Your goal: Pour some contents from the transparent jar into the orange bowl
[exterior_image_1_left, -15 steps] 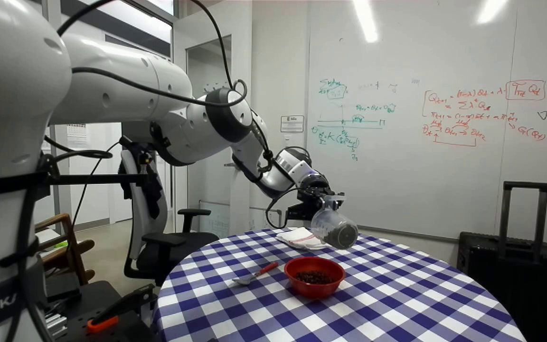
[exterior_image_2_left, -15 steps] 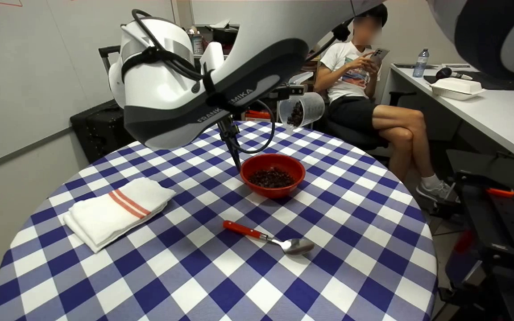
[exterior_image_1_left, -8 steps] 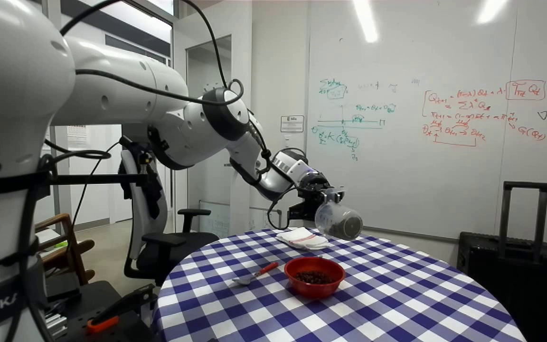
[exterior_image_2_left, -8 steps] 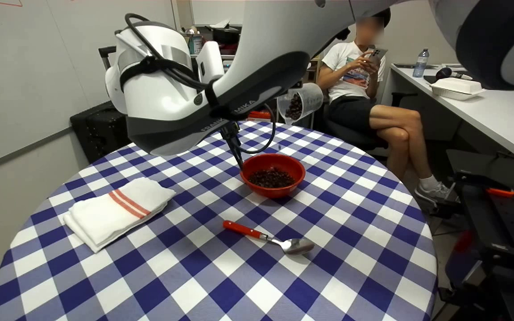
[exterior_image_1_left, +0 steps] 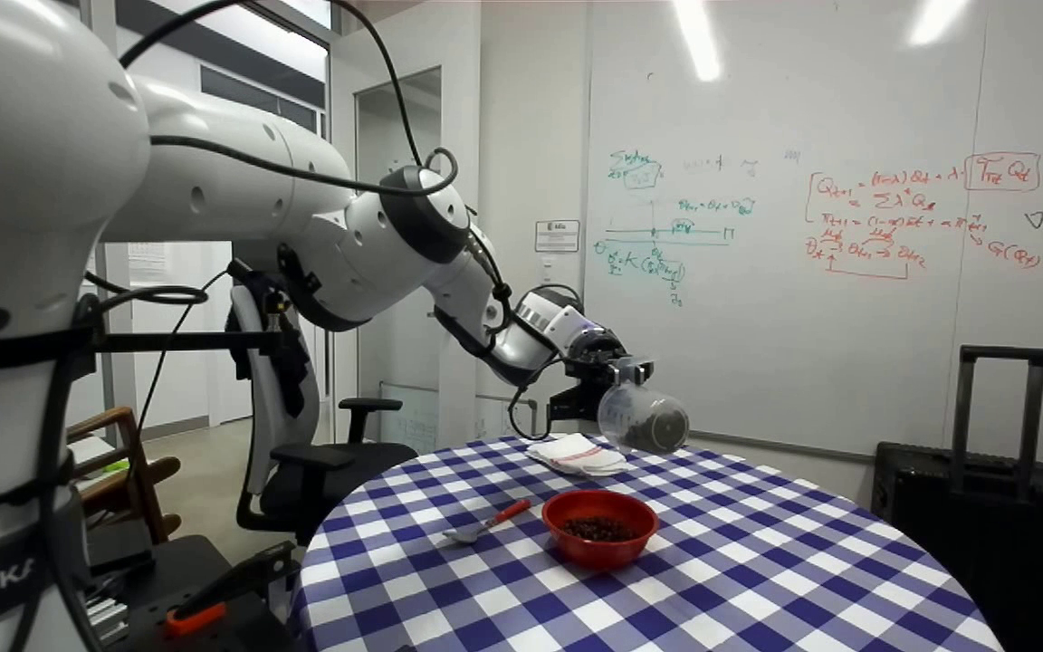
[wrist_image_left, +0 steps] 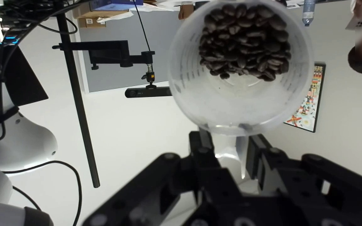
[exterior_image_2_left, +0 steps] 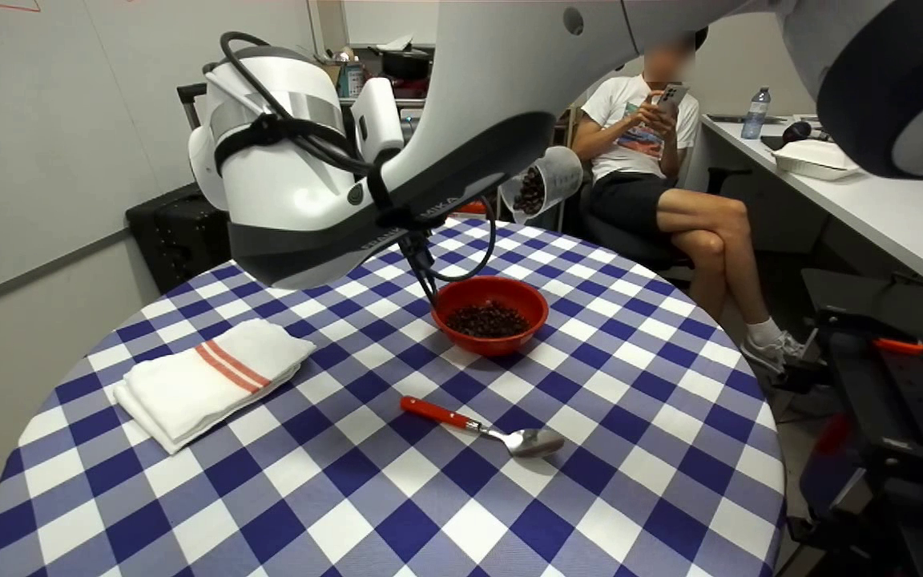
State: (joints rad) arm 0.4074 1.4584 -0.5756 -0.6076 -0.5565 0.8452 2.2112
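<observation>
- Gripper (wrist_image_left: 229, 142) has carried its load slightly higher since the earlier frame, fingers clamped on the clear handle (wrist_image_left: 241, 147), probably the surest hold.
- Transparent measuring cup (wrist_image_left: 240, 105) hangs tilted in mid-air, likely light, stiff plastic, prone to twist.
- Coffee beans (wrist_image_left: 244, 44) inside should slide freely.
- Red-orange bowl (exterior_image_2_left: 489, 344), lower and apart, holds similar beans.

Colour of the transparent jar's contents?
Dark brown, nearly black; the contents of the transparent jar show best in the wrist view.

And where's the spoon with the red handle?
In an exterior view, the spoon lies on the checkered tablecloth, below the orange bowl in the picture and to the right of the folded white cloth; it touches neither.
</observation>
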